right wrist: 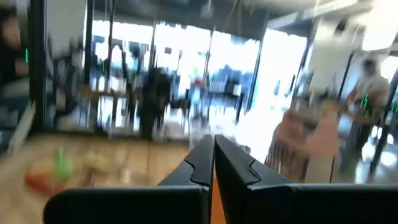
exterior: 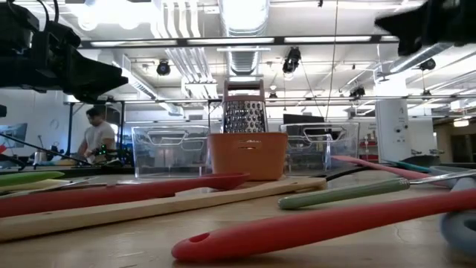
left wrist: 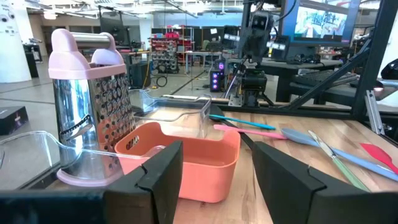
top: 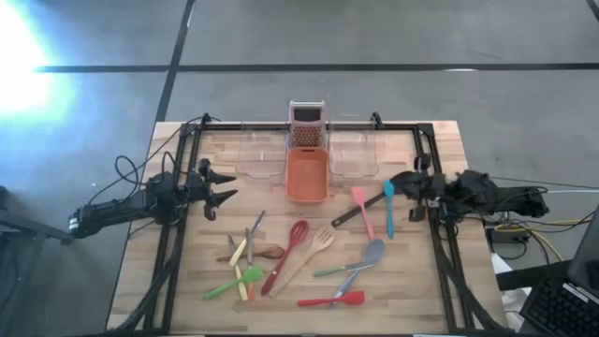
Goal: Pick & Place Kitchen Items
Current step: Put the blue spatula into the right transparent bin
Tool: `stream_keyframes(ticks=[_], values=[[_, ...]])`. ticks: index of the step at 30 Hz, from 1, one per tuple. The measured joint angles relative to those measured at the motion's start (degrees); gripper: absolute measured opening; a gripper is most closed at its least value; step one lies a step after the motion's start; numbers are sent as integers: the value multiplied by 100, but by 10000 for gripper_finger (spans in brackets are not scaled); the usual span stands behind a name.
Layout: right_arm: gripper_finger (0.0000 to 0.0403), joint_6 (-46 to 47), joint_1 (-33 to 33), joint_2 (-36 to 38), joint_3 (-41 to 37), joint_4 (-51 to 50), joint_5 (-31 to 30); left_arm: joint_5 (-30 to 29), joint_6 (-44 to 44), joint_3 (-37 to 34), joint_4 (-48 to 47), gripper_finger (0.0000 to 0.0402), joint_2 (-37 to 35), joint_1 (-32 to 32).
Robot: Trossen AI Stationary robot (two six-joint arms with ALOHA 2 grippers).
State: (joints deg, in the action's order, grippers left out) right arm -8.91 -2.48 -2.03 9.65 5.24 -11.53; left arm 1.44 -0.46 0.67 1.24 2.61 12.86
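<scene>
Several kitchen items lie flat on the wooden table: a red slotted spoon (top: 288, 253), a wooden fork (top: 314, 248), a pink spatula (top: 361, 208), a blue spatula (top: 388, 206), a grey-blue spoon (top: 367, 256), a red spatula (top: 334, 300), a green spatula (top: 234, 281) and yellow-handled knives (top: 240, 255). My left gripper (top: 227, 186) hovers open at the table's left side, pointing level toward the orange tub, with nothing between its fingers (left wrist: 163, 168). Above the table's right side my right gripper (top: 404, 183) is shut and empty (right wrist: 213, 149).
An orange tub (top: 307, 175) stands at the far middle, with a pink-handled grater (top: 306, 126) behind it and a clear tub on each side (top: 262, 154) (top: 353, 153). Black frame rails run along the left and right edges. A person (exterior: 95, 134) stands far behind the table.
</scene>
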Motion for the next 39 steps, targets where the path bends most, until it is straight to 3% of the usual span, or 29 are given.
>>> stream_keyframes(ticks=[6, 11, 18, 26, 30, 33, 36, 39], values=[[8, 1131, 0, -16, 2, 1656, 114, 0, 1, 2, 0, 197, 0, 0], [8, 1141, -3, -330, 277, 1439, 112, -1, 0, 0, -1, 197, 1, 0], [8, 2178, -2, -2080, 1497, -269, -1146, -1, 2, 1, -2, 197, 2, 0], [8, 3797, -168, -4501, 3106, -2454, -1265, -1, 1, 2, -3, 197, 0, 0], [8, 4607, -615, -5337, 3876, -3570, -1535, -1, -1, 0, -3, 197, 0, 0], [8, 5282, -1118, -5787, 4424, -4542, -2127, -2, 2, 0, -3, 197, 2, 1], [8, 6397, -1694, -6110, 4919, -5724, -2770, -1, 1, 2, -3, 197, 0, 1], [8, 7907, -2148, -6360, 5244, -7001, -2881, -1, -1, 2, -3, 197, 1, 1]])
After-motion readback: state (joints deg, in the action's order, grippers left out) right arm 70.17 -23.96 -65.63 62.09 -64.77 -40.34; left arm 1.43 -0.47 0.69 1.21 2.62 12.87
